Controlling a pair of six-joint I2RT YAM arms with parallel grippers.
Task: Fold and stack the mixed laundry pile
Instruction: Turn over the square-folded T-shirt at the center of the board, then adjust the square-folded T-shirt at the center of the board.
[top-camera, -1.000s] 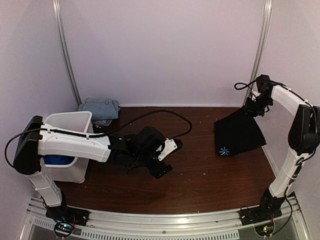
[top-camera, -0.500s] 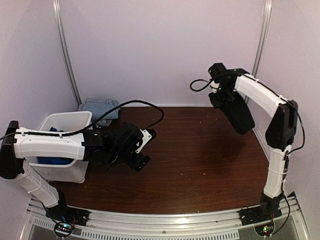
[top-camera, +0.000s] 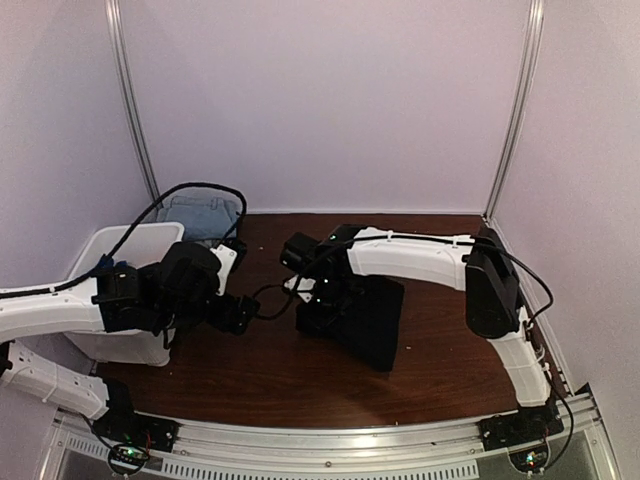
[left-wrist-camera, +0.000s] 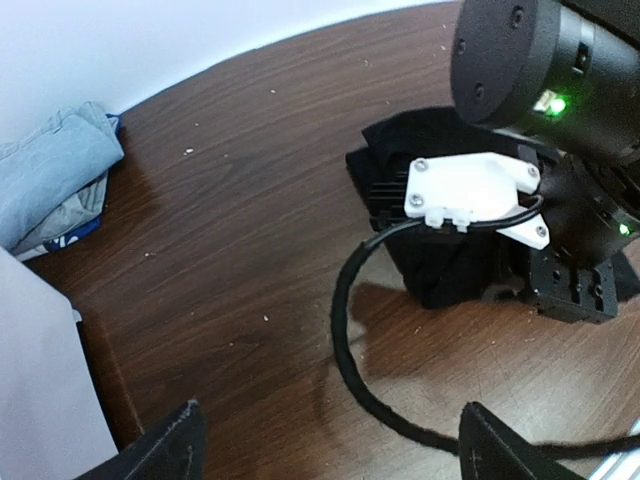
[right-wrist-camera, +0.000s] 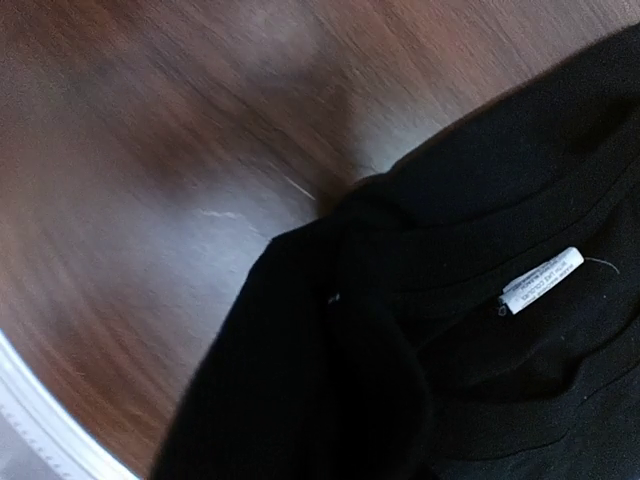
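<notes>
Left claw gapes wide, holding nothing, open tabletop beneath; right claw touches black cloth, grip unclear.

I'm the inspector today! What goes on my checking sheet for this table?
Surface: brown wood table, a few pale specks.
Job's things: black cloth mid-table; folded light-blue denim at back-left corner.
Clutter: white bin at left.
Grippers: left gripper open, empty; right gripper on the black cloth, grip unclear.
Cables: black cable loops from the right wrist over the table.
Surroundings: plain pale walls, metal posts.
</notes>
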